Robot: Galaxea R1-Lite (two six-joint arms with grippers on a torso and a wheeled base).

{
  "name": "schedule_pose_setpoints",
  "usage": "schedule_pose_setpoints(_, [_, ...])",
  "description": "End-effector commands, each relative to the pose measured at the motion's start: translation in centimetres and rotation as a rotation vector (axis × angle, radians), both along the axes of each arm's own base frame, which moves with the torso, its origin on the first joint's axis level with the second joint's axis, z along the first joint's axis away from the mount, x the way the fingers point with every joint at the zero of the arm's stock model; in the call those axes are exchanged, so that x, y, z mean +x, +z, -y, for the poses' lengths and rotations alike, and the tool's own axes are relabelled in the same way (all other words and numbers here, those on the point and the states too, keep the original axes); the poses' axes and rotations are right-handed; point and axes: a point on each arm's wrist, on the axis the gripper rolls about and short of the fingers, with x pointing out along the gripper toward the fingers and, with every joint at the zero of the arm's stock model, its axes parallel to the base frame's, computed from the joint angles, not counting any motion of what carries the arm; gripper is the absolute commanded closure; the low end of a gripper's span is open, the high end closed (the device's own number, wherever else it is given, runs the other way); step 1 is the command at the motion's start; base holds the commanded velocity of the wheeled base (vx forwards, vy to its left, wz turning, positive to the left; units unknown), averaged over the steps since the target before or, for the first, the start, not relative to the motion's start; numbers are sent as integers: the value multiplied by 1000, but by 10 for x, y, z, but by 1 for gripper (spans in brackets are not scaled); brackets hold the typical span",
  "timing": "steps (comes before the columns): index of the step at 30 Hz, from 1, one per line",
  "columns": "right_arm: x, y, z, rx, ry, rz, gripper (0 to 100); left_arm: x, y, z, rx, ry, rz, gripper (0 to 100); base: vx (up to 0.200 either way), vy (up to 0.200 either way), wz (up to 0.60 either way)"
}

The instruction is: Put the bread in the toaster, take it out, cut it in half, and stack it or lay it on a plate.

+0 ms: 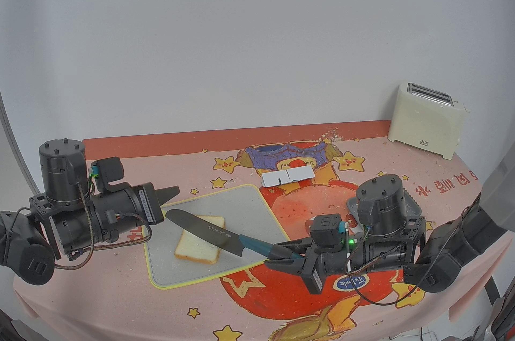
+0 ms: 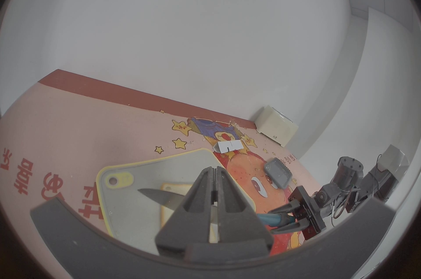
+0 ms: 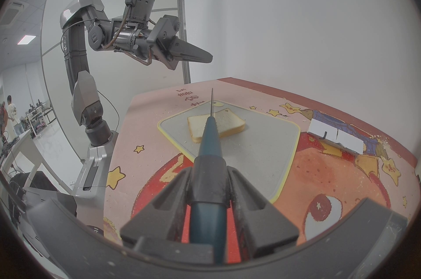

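Right gripper (image 1: pixel 279 253) clamps the teal-handled, dark-bladed knife (image 1: pixel 214 235) over the grey, yellow-rimmed cutting board (image 1: pixel 247 208).
The pale square bread slice (image 1: pixel 197 249) lies flat on that board, under the blade. The left gripper (image 1: pixel 174 192), fingers pressed together and empty, hangs at the board's left edge.

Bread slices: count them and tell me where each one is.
1. The bread slice lies on the cutting board, beneath the knife held in the right hand. Inside the toaster can't be seen, so more may be hidden there.
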Motion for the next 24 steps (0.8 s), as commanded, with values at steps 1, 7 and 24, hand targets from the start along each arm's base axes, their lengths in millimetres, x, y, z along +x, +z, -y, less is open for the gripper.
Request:
schedule_pose_setpoints(1, [0, -1, 0, -2, 2, -2, 100, 10, -13, 4, 8, -1, -21, 100, 0, 0, 0])
schedule_pose_setpoints(7, [0, -2, -1, -5, 2, -5, 100, 16, -20, 6, 9, 2, -26, 100, 0, 0, 0])
schedule_pose_setpoints(24, [0, -4, -1, -9, 1, -8, 100, 17, -41, 6, 13, 4, -40, 100, 0, 0, 0])
